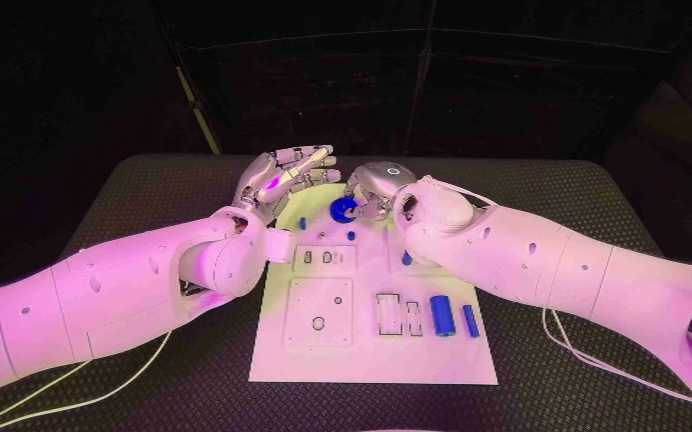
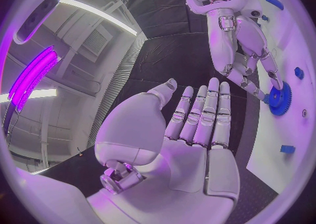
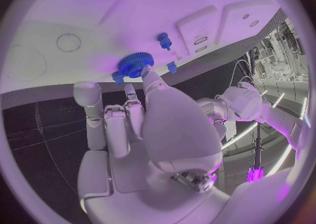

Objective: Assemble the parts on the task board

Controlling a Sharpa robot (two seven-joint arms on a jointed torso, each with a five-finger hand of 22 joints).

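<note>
The white task board [image 1: 289, 352] lies in the middle of the table. A blue gear [image 1: 343, 210] sits at the board's far end. My right hand [image 1: 378, 187] curls over the gear and pinches its rim with its fingertips [image 2: 272, 80]. The right wrist view shows one fingertip [image 3: 146, 72] on the gear [image 3: 135, 65]. My left hand [image 1: 286, 177] hovers just left of the gear, palm facing sideways, fingers apart and holding nothing [image 2: 191, 129]. Two blue cylinders [image 1: 443, 315] lie at the board's near right. Small blue pegs [image 1: 351, 235] stand near the gear.
Raised white blocks with holes and slots [image 1: 320, 312] cover the board's middle. Another blue peg [image 3: 163, 39] stands close to the gear. Dark woven table surface [image 1: 577, 202] surrounds the board. Cables [image 1: 577, 347] trail under both arms.
</note>
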